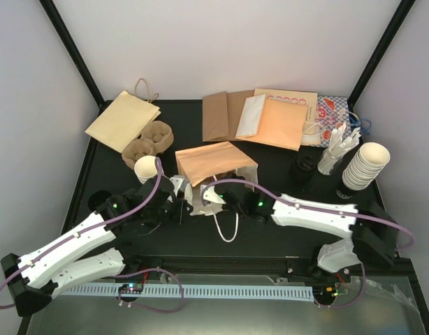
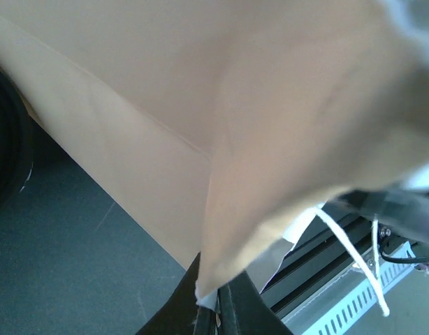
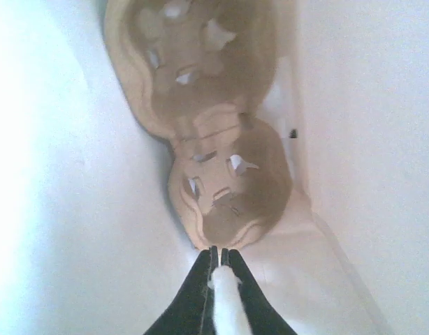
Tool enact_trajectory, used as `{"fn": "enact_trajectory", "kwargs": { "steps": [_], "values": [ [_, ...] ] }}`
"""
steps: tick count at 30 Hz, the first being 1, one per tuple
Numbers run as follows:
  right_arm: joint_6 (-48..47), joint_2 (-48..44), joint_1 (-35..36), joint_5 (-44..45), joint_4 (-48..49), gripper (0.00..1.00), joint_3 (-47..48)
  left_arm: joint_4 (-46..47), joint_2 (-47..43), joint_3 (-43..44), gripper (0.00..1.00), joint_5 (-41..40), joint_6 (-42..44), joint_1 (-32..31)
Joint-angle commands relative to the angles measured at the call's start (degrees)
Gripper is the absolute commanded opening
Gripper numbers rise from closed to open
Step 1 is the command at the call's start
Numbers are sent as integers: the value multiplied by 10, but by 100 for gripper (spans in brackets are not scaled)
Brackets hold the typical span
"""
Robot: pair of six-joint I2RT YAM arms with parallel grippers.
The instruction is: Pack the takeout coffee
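Note:
An orange-tan paper bag (image 1: 214,162) lies on its side mid-table, its white-lined mouth facing the arms. My left gripper (image 2: 213,307) is shut on the corner of the bag's rim (image 2: 209,289), on the mouth's left side (image 1: 181,199). My right gripper (image 3: 220,255) is shut on a thin white thing inside the bag's mouth (image 1: 218,197). The right wrist view looks into the bag, where a brown pulp cup carrier (image 3: 225,174) lies inside. The takeout coffee's cups and carriers are in view.
A second pulp carrier (image 1: 150,142) and a lidless cream cup (image 1: 146,167) sit left of the bag. Flat paper bags (image 1: 270,118) line the back, and one (image 1: 124,120) lies at back left. A stack of cups (image 1: 365,166), black lids (image 1: 303,167) and white utensils (image 1: 337,150) stand at right.

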Motion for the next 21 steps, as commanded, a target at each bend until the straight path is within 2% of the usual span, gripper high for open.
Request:
{"fn": "enact_trajectory", "kwargs": {
  "steps": [1, 11, 21],
  "values": [
    [74, -82, 2, -80, -93, 1, 6, -5, -3, 6, 2, 20, 2, 2],
    [150, -213, 2, -134, -176, 1, 8, 1, 21, 19, 2, 47, 21, 3],
    [202, -259, 2, -143, -277, 1, 70, 16, 28, 19, 1, 63, 41, 3]
  ]
}}
